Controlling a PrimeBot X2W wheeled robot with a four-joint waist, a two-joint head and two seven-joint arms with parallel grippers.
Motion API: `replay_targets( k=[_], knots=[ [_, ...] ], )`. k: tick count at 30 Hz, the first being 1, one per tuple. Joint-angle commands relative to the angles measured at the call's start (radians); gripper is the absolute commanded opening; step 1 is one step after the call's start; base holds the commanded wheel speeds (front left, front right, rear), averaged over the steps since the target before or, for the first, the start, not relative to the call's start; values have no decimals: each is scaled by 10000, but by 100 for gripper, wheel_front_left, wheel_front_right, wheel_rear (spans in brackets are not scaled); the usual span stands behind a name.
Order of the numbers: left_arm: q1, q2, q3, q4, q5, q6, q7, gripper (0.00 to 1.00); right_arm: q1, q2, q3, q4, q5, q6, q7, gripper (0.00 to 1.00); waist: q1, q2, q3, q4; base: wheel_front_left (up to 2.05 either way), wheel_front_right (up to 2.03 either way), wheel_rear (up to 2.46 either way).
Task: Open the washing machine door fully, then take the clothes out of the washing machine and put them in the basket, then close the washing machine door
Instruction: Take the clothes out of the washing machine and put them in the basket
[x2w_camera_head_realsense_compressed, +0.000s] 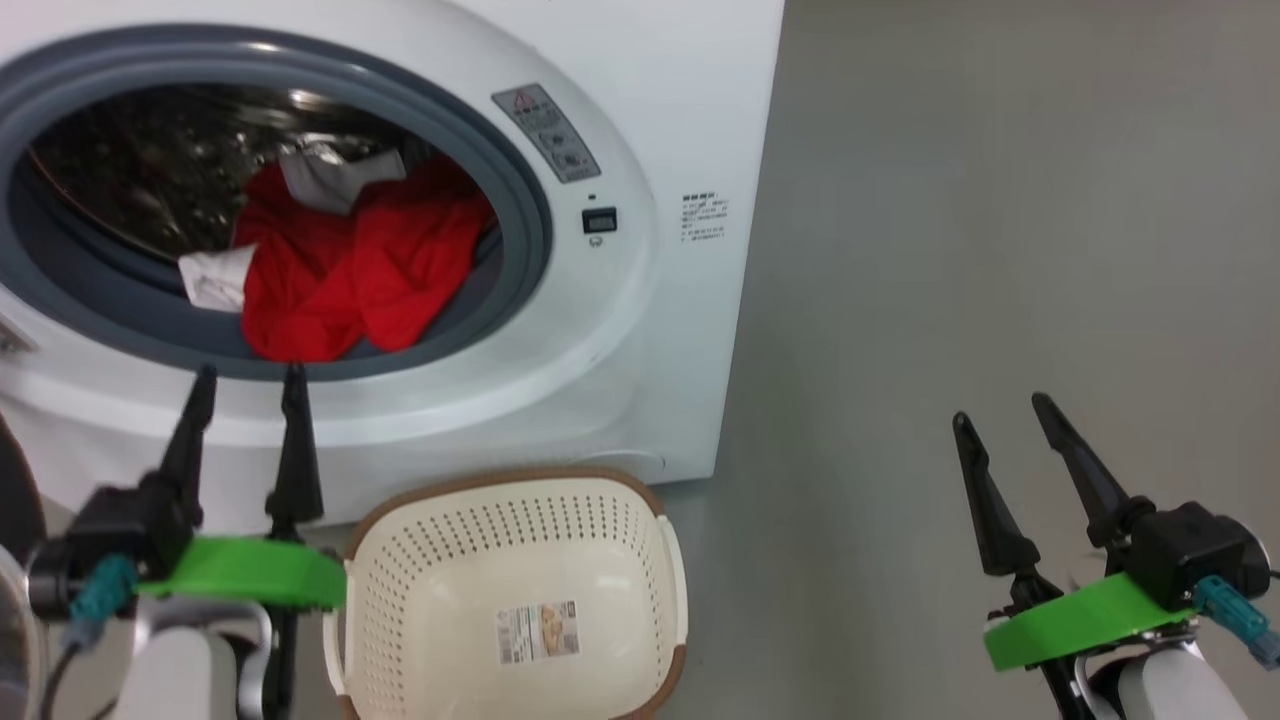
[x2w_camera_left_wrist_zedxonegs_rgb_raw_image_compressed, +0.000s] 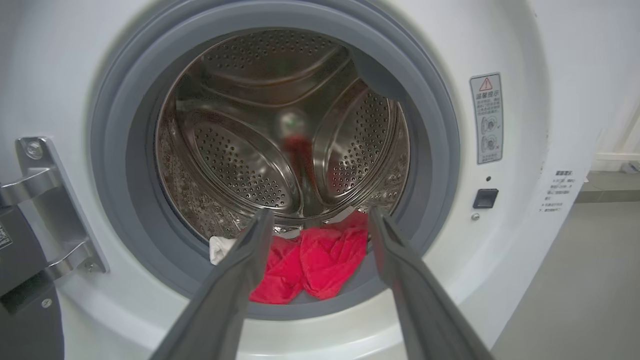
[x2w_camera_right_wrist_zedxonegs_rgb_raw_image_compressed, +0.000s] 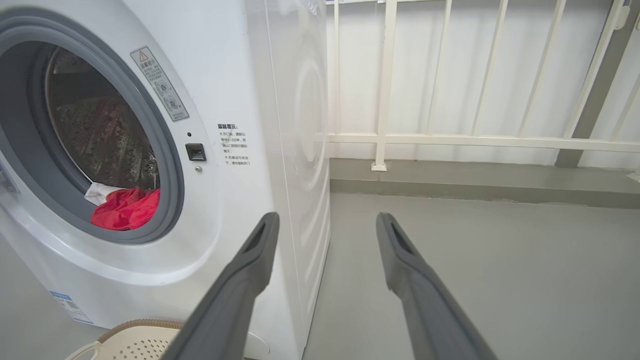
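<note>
- At the front of the drum (x2w_camera_left_wrist_zedxonegs_rgb_raw_image_compressed: 240, 165), the clothes (x2w_camera_head_realsense_compressed: 340, 270) lie heaped against the lower inside of the grey ring (x2w_camera_head_realsense_compressed: 525, 215): red folds, with a white piece (x2w_camera_head_realsense_compressed: 215, 278) at their left edge and a pale one on top.
- They look soft, limp and light. They should bunch up under a pinch rather than slip, but once lifted they will likely sag and trail.
- The best hold is probably the thick red ridge nearest the opening, taken deep enough to gather several layers. A shallow nip might bring out one layer and leave the rest behind.
- The white pieces may be loose and could drop away, and a trailing edge may drag on the ring's lip.
- The left jaws stand wide open and empty. Their tips are just below the ring's lower edge, aimed into the drum and not touching the fabric.
- The washer (x2w_camera_head_realsense_compressed: 650, 330) stands with its mouth clear. The hinge (x2w_camera_left_wrist_zedxonegs_rgb_raw_image_compressed: 50, 210) shows at the left in the left wrist view, so the door appears to be swung aside.
- The basket (x2w_camera_head_realsense_compressed: 500, 482) sits empty on the floor (x2w_camera_head_realsense_compressed: 950, 250), just in front of the washer and below its mouth, beside the left arm.
- The right jaws are also spread open and hold nothing. They are over bare floor, well apart from the washer's right side.
- A white railing (x2w_camera_right_wrist_zedxonegs_rgb_raw_image_compressed: 450, 140) stands beyond.
</note>
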Motion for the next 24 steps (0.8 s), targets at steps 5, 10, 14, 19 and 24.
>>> replay_targets(
  k=[5,10,14,19,24],
  knots=[
    [-1911,318,516,473,95,54,-51,100,-869,-111,222,-508,-68,62,-61,100,0,-1,1709,19,0,0,0],
    [-3473,628,738,1462,52,0,-51,100,-1362,-163,222,-680,-122,62,-61,100,0,-1,2711,-47,0,0,0],
    [-4443,876,835,2278,129,53,-51,100,-1587,-215,223,-774,-159,62,-61,100,0,-1,3294,-98,0,0,0],
    [-5794,1108,869,3574,159,179,-51,100,-1884,-312,278,-838,-206,62,-61,100,0,-1,4011,-132,0,0,0],
    [-7205,1444,800,5173,280,529,116,100,-2236,-296,464,-855,-251,62,-61,100,0,-1,4527,-247,0,0,0]
  ],
)
